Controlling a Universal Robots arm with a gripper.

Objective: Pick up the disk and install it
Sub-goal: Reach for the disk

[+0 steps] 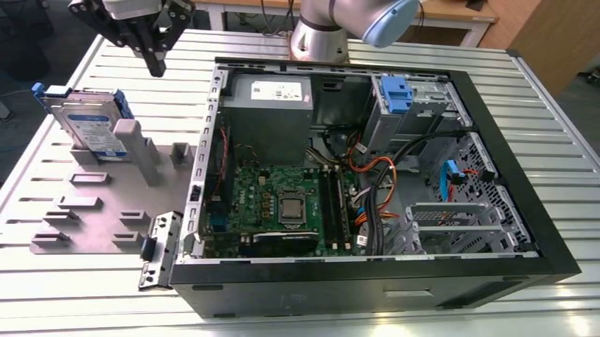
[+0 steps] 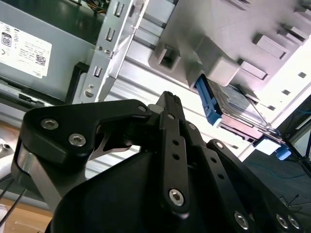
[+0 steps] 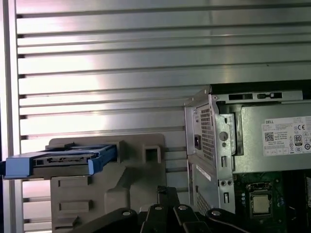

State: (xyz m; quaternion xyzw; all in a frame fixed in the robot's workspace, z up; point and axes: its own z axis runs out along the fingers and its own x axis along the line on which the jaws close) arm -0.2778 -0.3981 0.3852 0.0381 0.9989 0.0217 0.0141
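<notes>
The disk (image 1: 89,126) stands on edge in its blue carrier, slotted into a grey holder block (image 1: 84,210) at the exterior view's left, on the ribbed metal table (image 1: 131,53). The gripper (image 1: 154,68) hangs above and just beyond the disk, apart from it, its fingers drawn narrow together with nothing between them. The open computer case (image 1: 511,175) lies to the exterior view's right, its power supply (image 1: 267,105) at the far end.
</notes>
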